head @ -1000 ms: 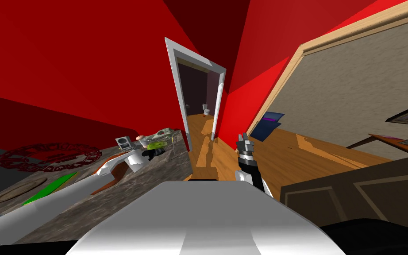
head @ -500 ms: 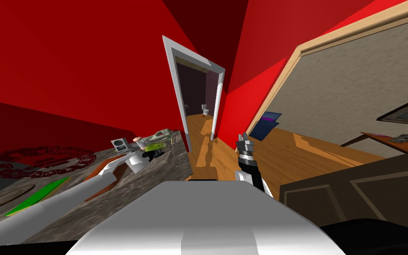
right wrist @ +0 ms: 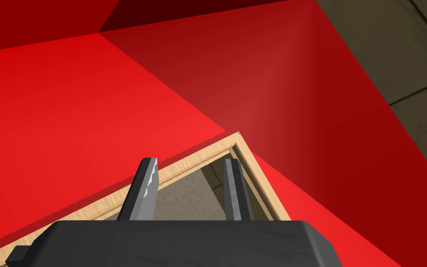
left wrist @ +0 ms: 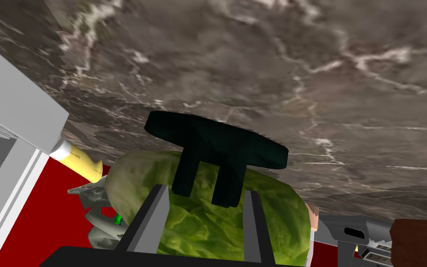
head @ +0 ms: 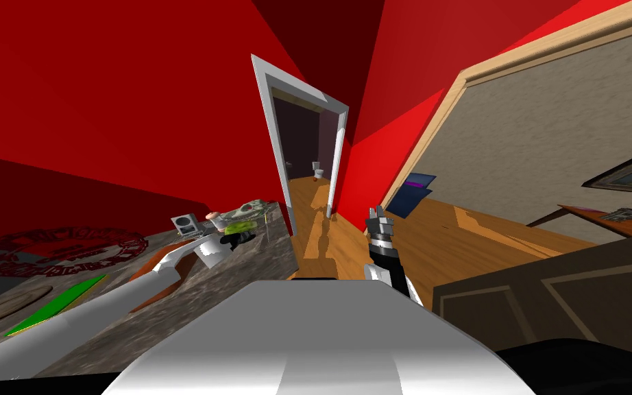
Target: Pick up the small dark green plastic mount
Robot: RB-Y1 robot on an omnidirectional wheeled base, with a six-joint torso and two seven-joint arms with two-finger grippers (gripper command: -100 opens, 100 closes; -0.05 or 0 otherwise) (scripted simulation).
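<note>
1. Left gripper is open around the dark green mount: its two grey fingers stand just off the outer sides of the mount's two short legs, near their ends.
2. The mount's flat round disc faces the grey marbled surface; I cannot tell whether the disc touches it.
3. A head of lettuce lies just beyond the mount, showing between and around the fingers.
4. From the head view, the left arm reaches across the surface to its far end, near the white-framed doorway, with the mount a dark shape at the gripper.
5. Right gripper hangs over the wooden floor, well apart from the surface, its fingers released with nothing between them.
</note>
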